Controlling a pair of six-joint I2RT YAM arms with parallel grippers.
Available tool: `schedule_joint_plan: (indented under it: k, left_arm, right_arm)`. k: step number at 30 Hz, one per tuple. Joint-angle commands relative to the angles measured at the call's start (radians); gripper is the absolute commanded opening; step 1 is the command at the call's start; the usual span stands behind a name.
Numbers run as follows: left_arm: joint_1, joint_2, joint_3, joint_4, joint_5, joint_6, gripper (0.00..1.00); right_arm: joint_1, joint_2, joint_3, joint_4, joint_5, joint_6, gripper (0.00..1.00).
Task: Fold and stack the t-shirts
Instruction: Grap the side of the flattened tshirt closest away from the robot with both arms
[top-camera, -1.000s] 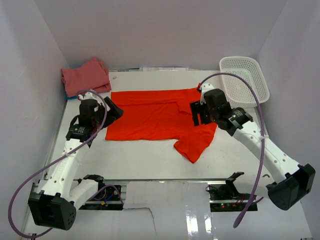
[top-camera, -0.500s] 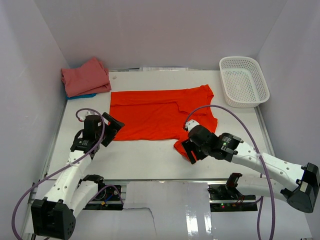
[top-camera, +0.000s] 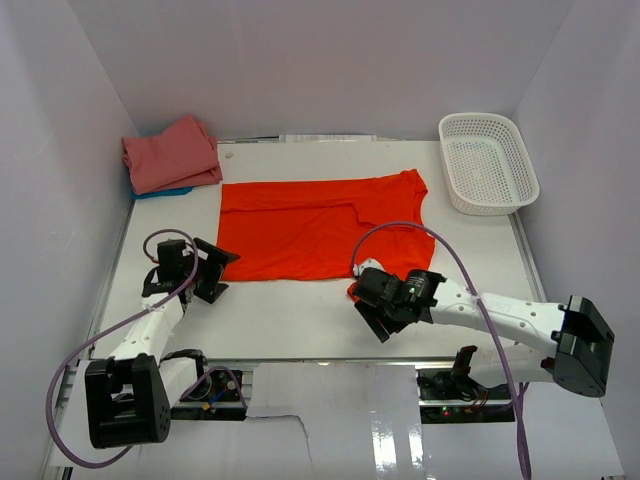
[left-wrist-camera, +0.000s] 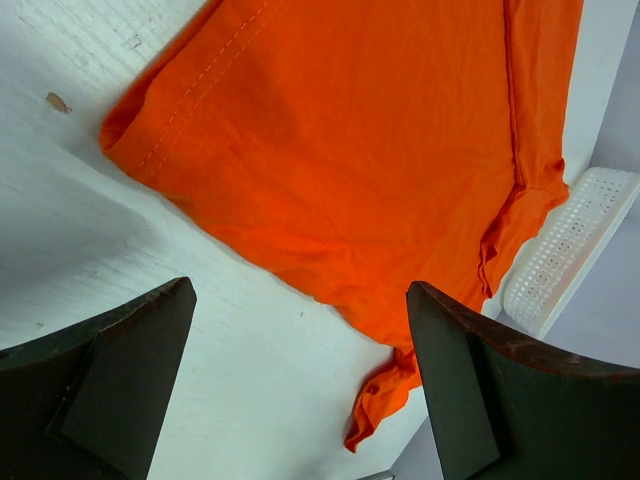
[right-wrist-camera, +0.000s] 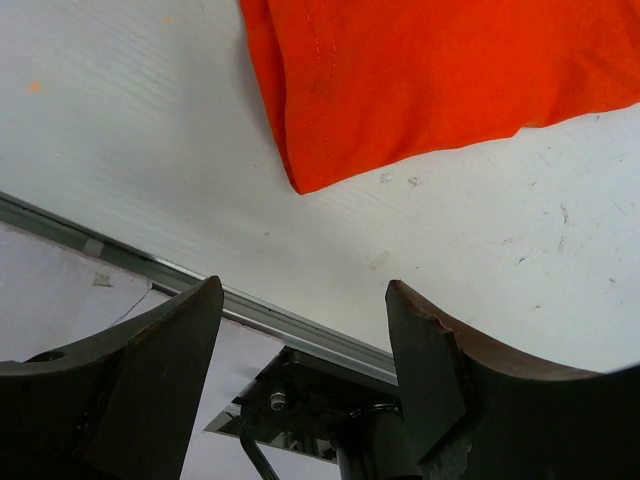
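The bright orange-red t-shirt (top-camera: 320, 228) lies spread flat on the middle of the table. It also shows in the left wrist view (left-wrist-camera: 360, 150) and in the right wrist view (right-wrist-camera: 440, 70). The salmon-pink t-shirt (top-camera: 170, 152) lies folded at the back left, with a strip of the blue t-shirt (top-camera: 165, 191) showing under it. My left gripper (top-camera: 217, 272) is open and empty, just left of the orange shirt's near left corner. My right gripper (top-camera: 372, 318) is open and empty, low at the shirt's near right corner by the table's front edge.
A white mesh basket (top-camera: 487, 162) stands at the back right and also shows in the left wrist view (left-wrist-camera: 570, 250). The table's metal front rail (right-wrist-camera: 150, 270) runs just beneath my right gripper. White walls close in the left, back and right sides.
My right gripper swung from the shirt's far right sleeve to the near right corner at the front edge. My left gripper drew back toward the near left, off the shirt.
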Motion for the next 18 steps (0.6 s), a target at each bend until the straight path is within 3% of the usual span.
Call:
schedule_joint_plan:
  k: [1, 18]
  left_arm:
    - [0.028, 0.002, 0.003, 0.061, 0.075, 0.004, 0.98]
    - [0.173, -0.031, 0.082, -0.017, 0.11, 0.087, 0.98]
  right_arm:
    - [0.007, 0.038, 0.06, -0.052, 0.053, 0.009, 0.73]
    - [0.003, 0.293, 0.065, 0.138, 0.038, -0.07, 0.71]
